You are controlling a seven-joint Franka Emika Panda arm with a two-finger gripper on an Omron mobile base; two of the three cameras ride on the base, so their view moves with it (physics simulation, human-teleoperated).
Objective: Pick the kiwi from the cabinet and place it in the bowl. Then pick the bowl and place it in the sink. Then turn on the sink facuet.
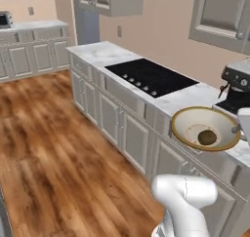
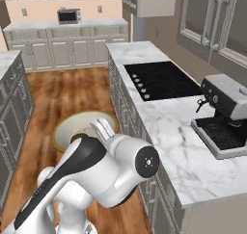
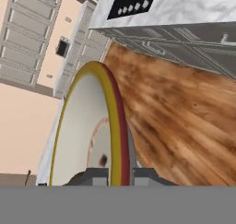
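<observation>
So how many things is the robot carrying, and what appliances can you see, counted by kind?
Bowl, held by its rim in the gripper: 1
Kiwi inside the bowl: 1
Cooktop: 1
Coffee machine: 1
Microwave: 1
Total: 5

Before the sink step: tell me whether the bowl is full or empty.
Not empty: the bowl holds the kiwi, seen in the left base view.

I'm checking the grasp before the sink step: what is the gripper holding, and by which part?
The gripper holds the bowl by its rim, one finger inside and one outside the wall. The kiwi lies inside the bowl.
</observation>
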